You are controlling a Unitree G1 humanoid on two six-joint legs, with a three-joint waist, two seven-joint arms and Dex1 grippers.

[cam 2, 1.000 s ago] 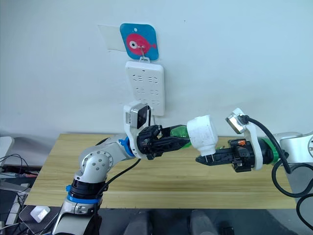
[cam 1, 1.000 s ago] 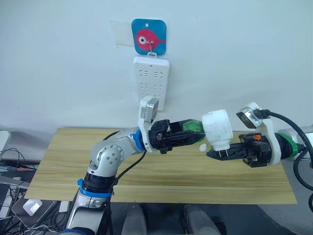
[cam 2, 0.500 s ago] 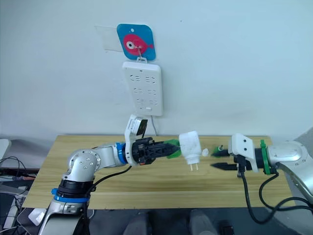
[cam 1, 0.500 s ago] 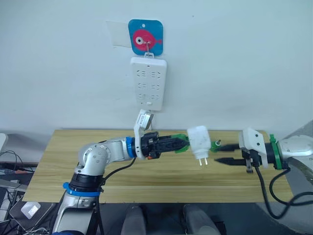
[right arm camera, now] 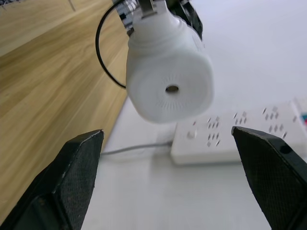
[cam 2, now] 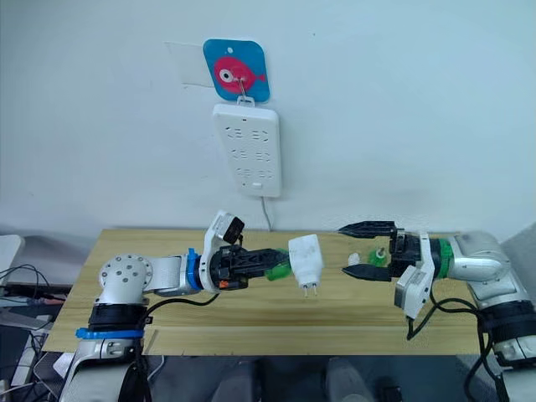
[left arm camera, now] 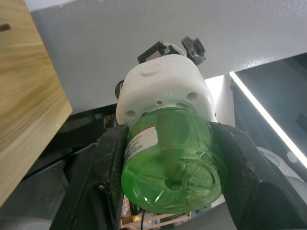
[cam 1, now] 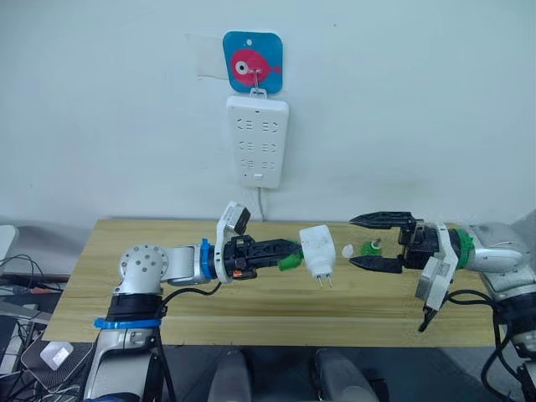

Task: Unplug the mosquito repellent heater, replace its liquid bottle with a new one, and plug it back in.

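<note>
The mosquito repellent heater (cam 1: 316, 254) is a small white rounded unit hanging above the wooden table (cam 1: 167, 301), its prongs pointing down. A green liquid bottle (left arm camera: 172, 163) sits in its end, and my left gripper (cam 1: 280, 251) is shut on that bottle from the left. My right gripper (cam 1: 352, 241) stands wide open just right of the heater, touching nothing. In the right wrist view the heater's vent hole (right arm camera: 171, 88) faces that gripper (right arm camera: 166, 134). A second small green bottle (cam 1: 371, 248) stands on the table behind the right fingers.
The tall white power strip (cam 1: 257, 141) hangs on the wall under a blue fish plaque (cam 1: 253, 63), its cable dropping behind the table. A small white cap (cam 1: 347, 249) lies on the table by the second bottle.
My right gripper has let go of the heater and opened wide. The left arm has lowered with the bottle and heater.
</note>
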